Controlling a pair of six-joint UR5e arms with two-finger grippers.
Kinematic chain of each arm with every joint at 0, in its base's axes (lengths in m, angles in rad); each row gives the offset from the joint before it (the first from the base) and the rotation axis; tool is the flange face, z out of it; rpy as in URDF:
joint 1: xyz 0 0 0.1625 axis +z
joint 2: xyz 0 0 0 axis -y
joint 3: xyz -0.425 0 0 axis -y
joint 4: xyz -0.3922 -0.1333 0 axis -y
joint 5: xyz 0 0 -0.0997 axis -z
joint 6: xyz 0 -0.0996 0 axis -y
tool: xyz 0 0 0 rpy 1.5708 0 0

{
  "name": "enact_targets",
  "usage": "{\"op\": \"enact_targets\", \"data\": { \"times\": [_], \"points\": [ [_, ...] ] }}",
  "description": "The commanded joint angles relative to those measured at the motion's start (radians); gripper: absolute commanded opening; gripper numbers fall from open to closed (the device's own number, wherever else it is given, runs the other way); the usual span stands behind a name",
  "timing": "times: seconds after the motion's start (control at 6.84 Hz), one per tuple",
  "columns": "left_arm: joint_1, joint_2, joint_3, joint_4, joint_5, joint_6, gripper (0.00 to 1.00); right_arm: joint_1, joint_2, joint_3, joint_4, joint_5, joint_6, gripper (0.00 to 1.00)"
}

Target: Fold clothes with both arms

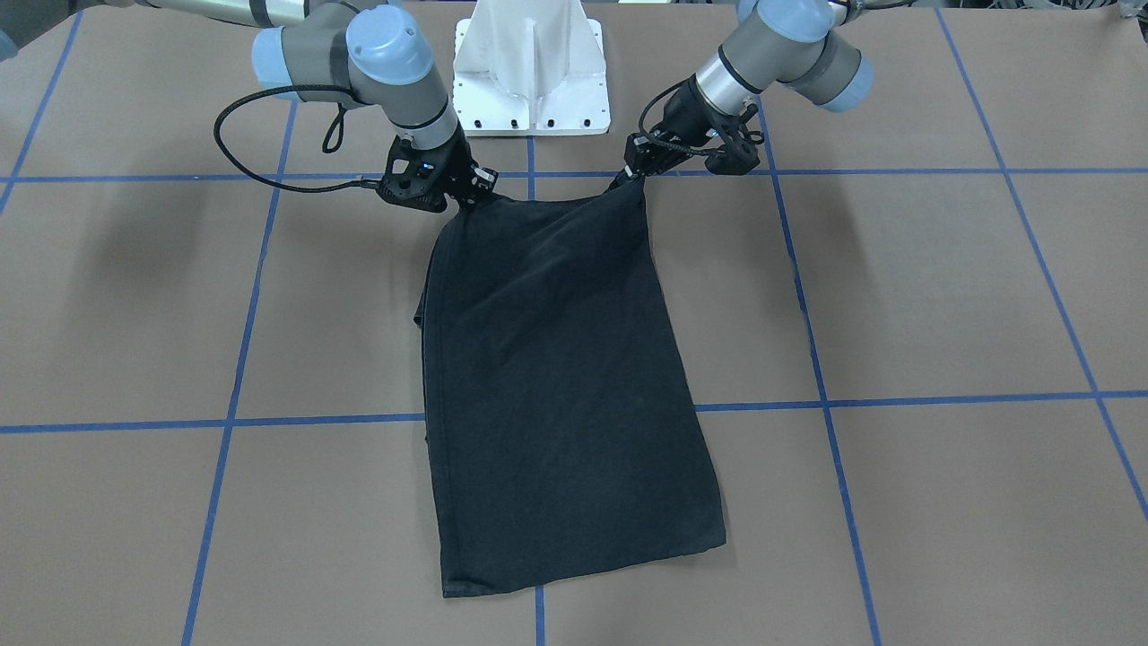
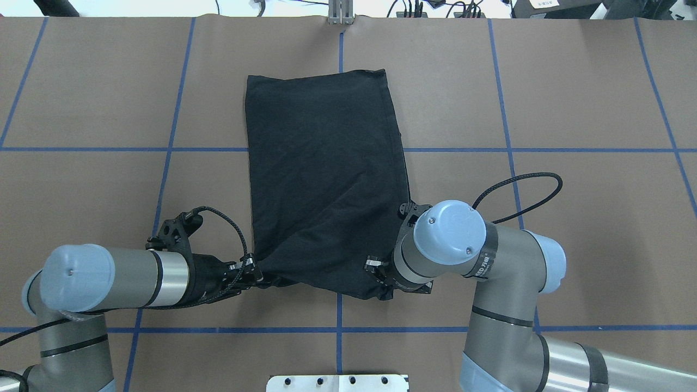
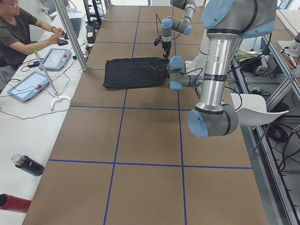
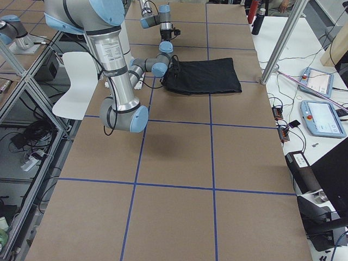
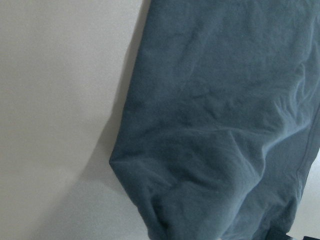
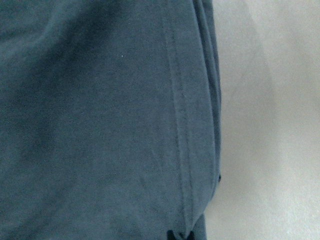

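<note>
In the front-facing view the left arm [image 1: 762, 54] reaches in from the upper right, its wrist angled down and toward the centre. The left gripper [image 1: 639, 172] is pinched on a shirt [image 1: 556, 359] corner. The right arm [image 1: 377, 54] comes in from the upper left, wrist sloping down. The right gripper [image 1: 475, 196] is clamped on the neighbouring corner.

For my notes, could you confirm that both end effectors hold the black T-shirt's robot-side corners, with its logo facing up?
Not quite: no logo faces up. In the exterior front-facing view the T-shirt is plain black on top. The left end effector and right end effector do hold its robot-side corners.
</note>
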Motion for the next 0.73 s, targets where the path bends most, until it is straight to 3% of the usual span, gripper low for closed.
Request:
{"op": "enact_targets", "data": {
  "times": [0.0, 0.29, 0.59],
  "points": [
    [0.024, 0.050, -0.063, 0.000, -0.005, -0.001, 0.00, -0.003, -0.033, 0.074, -0.001, 0.121, 0.001, 0.00],
    [0.142, 0.064, -0.092, 0.000, -0.003, -0.030, 0.00, -0.038, -0.053, 0.122, -0.001, 0.204, 0.001, 0.00],
    [0.211, 0.082, -0.101, 0.000, 0.000, -0.076, 0.00, -0.066, -0.089, 0.176, -0.001, 0.223, 0.001, 0.00]
  ]
}}
